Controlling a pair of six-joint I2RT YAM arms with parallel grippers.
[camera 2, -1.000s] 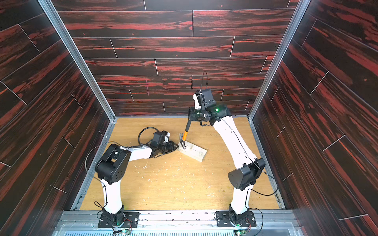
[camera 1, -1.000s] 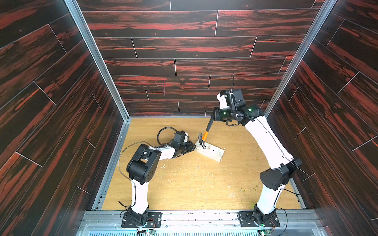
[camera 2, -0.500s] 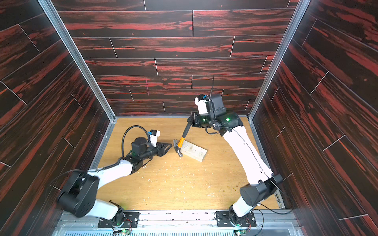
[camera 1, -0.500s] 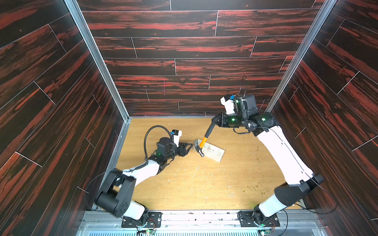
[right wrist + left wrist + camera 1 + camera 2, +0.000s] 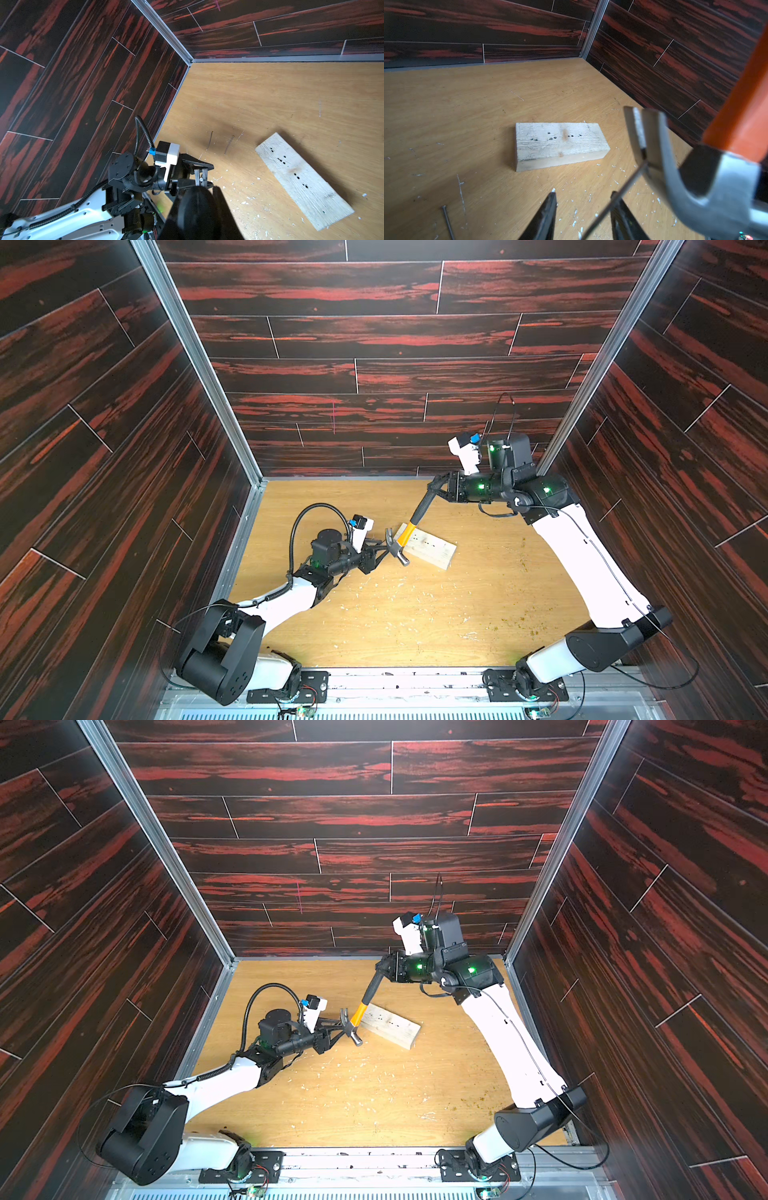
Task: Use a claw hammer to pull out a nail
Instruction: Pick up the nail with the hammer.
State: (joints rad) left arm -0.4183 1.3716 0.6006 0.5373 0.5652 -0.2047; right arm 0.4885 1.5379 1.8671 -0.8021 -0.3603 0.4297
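Dark, red-streaked panel walls (image 5: 374, 335) box in a pale wooden counter (image 5: 415, 614) strewn with white chips.

In both top views the right tool (image 5: 437, 489) is clamped on the black handle of the claw hammer (image 5: 417, 517). The hammer slants down toward the left arm, its steel head just beside the end of a weathered wood block (image 5: 430, 549) lying flat on the counter. The left tool (image 5: 334, 1029) reaches in from the opposite side, its tips at the hammer head.

In the left wrist view the left tool (image 5: 583, 195) has its fingers (image 5: 550, 209) apart. A thin nail (image 5: 629, 181) slants between them, close to one finger, with its upper end in the fork of the claw. Whether that finger touches it cannot be told. Beyond, the block (image 5: 560, 145) shows dark holes in its top face, and a loose nail (image 5: 446, 220) lies on the counter.

In the right wrist view the hammer's handle (image 5: 195, 209) fills the foreground between the right tool's fingers. The nail's head (image 5: 201, 178) sits between the claw prongs. Two loose nails (image 5: 209, 141) lie between the wall and the block (image 5: 301, 180).
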